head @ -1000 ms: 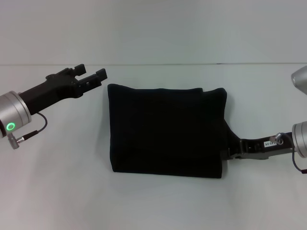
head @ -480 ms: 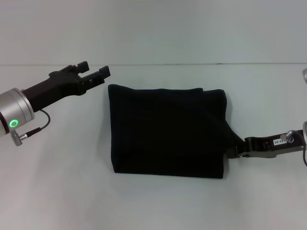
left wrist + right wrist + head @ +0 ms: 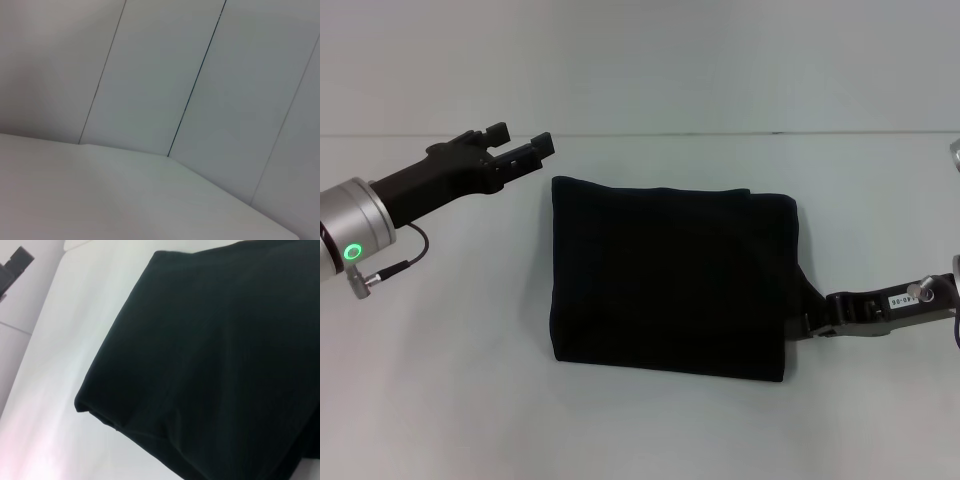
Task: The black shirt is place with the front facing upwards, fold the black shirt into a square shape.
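Note:
The black shirt (image 3: 670, 275) lies folded into a rough rectangle in the middle of the white table (image 3: 650, 430); no lettering shows. My right gripper (image 3: 809, 323) is at the shirt's right edge, low on the table, shut on a small peak of cloth drawn out toward it. In the right wrist view the folded shirt (image 3: 215, 355) fills most of the picture, with its layered corner near the middle left. My left gripper (image 3: 520, 141) hovers open just beyond the shirt's far left corner, touching nothing; its tip (image 3: 15, 265) also shows far off in the right wrist view.
The table's far edge meets a pale panelled wall (image 3: 200, 75) close behind the shirt. Bare white table (image 3: 75, 200) surrounds the shirt on all sides.
My right gripper has drawn back to the right, and the shirt has slid slightly right with it. My left gripper has barely moved.

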`<state>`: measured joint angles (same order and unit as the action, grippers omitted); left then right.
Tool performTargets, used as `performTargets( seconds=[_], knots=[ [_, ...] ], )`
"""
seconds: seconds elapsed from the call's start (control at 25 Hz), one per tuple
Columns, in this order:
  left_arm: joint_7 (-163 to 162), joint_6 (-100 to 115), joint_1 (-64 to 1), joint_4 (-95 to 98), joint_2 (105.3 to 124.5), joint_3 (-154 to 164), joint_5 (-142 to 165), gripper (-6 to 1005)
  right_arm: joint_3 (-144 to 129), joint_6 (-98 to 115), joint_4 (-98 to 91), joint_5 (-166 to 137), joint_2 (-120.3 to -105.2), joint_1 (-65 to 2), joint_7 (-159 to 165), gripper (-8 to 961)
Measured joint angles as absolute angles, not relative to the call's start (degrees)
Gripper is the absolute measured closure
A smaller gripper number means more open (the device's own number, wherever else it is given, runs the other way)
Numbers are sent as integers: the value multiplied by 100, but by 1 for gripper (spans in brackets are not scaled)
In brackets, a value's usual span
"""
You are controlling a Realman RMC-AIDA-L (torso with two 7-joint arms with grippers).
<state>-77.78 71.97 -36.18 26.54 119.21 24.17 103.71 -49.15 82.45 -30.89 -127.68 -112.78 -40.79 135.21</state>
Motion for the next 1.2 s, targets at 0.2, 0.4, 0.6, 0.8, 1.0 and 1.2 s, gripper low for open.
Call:
performTargets(
  seconds=[0.2, 0.4, 0.6, 0.8, 1.0, 1.2],
  knots=[
    [-7778, 7154, -3630, 2654, 11941, 2417, 10371, 157, -4948, 8206, -3062, -12791, -11239, -4055, 13540, 893],
    [-7773, 7136, -3632, 2649, 11953, 2417, 10371, 156, -4926, 8283, -3086, -12795, -11165, -3930, 13521, 868],
    [-7771, 7136, -3673, 2647, 11953, 2417, 10370, 156, -4615, 8424, -3120, -12773, -10952, -3696, 13458, 842],
    [-7770, 7178, -3741, 2651, 11953, 2428, 10361, 157, -3756, 8750, -3166, -12759, -10784, -3577, 13113, 607],
    [-7798, 7207, -3816, 2647, 11963, 2862, 10349, 157, -3049, 8747, -3189, -12732, -10890, -3701, 12572, 347],
    [-7772, 7080, -3872, 2654, 11985, 3742, 10366, 157, -2791, 8540, -3204, -12665, -11006, -3865, 12116, 290]
  ],
)
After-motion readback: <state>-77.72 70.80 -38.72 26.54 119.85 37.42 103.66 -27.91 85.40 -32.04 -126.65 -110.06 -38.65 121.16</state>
